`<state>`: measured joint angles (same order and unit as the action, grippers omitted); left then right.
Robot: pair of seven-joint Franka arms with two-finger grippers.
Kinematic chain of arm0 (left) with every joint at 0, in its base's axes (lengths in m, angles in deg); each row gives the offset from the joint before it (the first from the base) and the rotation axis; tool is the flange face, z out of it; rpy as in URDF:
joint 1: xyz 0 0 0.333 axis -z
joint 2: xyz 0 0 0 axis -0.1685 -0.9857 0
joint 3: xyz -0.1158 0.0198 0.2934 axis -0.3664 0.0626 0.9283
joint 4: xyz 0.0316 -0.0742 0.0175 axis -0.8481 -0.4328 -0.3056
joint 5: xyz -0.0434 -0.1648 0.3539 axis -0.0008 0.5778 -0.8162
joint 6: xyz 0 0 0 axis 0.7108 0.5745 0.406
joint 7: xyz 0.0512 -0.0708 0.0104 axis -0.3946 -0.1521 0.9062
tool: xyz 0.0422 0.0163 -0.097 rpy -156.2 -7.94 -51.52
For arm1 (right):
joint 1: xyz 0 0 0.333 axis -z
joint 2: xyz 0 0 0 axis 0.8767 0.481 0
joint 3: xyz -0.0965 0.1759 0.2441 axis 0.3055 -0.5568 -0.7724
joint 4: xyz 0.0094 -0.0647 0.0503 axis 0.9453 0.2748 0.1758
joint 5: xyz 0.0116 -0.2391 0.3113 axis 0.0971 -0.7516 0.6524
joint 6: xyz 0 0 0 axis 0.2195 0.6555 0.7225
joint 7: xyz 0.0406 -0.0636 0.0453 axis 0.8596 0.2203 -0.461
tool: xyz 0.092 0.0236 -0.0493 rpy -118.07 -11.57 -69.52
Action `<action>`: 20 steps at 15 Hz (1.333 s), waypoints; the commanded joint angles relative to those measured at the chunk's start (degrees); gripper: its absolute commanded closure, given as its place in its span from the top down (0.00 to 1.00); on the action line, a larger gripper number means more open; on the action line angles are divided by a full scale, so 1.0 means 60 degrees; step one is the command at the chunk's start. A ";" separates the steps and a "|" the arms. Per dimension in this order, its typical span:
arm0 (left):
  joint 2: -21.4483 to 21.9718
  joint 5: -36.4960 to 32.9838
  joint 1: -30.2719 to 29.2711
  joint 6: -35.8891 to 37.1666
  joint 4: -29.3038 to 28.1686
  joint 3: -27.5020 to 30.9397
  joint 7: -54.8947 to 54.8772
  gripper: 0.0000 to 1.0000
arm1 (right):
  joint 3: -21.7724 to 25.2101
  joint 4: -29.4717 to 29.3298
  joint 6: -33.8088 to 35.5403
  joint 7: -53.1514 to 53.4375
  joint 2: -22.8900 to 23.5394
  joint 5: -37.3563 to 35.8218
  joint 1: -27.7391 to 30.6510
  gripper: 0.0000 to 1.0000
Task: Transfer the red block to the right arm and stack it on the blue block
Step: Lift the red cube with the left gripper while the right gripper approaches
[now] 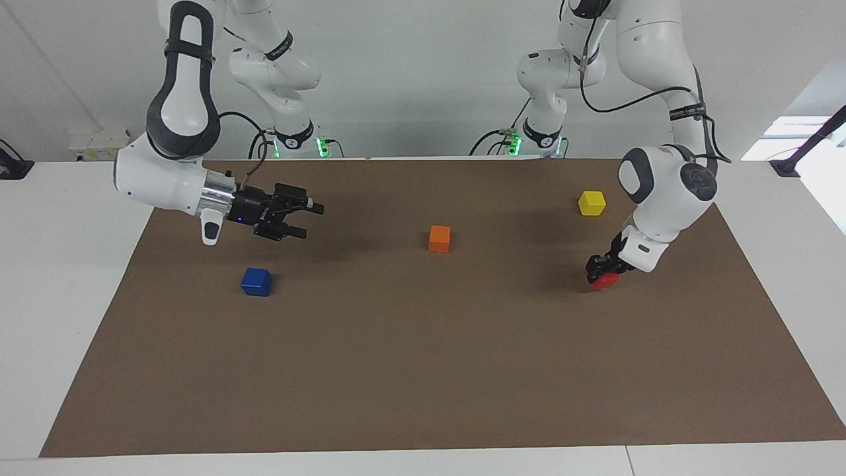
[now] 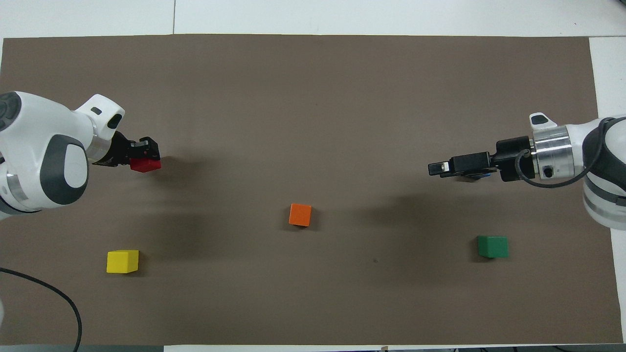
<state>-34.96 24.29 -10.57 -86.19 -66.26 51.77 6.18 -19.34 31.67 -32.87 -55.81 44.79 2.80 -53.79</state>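
Facing view: my left tool is clamped on the red block, tilted and low over the brown mat at the left arm's end of the counter. My right tool hangs level in the air with its fingers spread, holding nothing; the blue block sits on the mat.

Overhead view: my left tool grips the red block. My right tool, fingers apart, covers the blue block.

A plain white wall rises past the white table with its brown mat.
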 commanded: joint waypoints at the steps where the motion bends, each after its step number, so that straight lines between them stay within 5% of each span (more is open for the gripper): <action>1: 0.0605 0.0720 0.0494 0.2288 0.1194 -0.0058 0.2507 0.00 | -0.0070 0.0527 0.0230 -0.1021 0.0055 0.1963 -0.0304 1.00; 3: 0.1161 0.0910 0.0817 0.2981 0.1256 -0.0190 0.4226 0.00 | -0.0070 0.0558 0.1034 -0.2588 0.0961 0.2963 -0.0335 1.00; 6: 0.2084 0.2737 0.1154 0.3582 0.1226 -0.0279 0.6436 0.00 | -0.0085 0.0558 0.2190 -0.3295 0.1578 0.4368 -0.0699 1.00; 11: 0.2789 0.4672 0.2062 0.3526 0.1153 -0.0498 1.0406 0.00 | -0.0099 0.0747 0.3219 -0.3679 0.1815 0.6566 -0.1519 1.00; 15: 0.3125 0.5434 0.2896 0.2095 0.0336 -0.0528 1.2313 0.00 | -0.0099 0.1172 0.3821 -0.4146 0.1845 0.8590 -0.2516 1.00; 20: 0.3346 0.6711 0.3527 0.0364 -0.0356 -0.0528 1.2582 0.00 | -0.0114 0.1392 0.4859 -0.5071 0.2430 0.9148 -0.2971 1.00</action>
<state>-17.48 61.65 9.09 -80.63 -65.68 47.76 80.38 -20.02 39.13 -7.07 -83.50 57.44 55.34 -71.29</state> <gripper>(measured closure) 0.449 0.000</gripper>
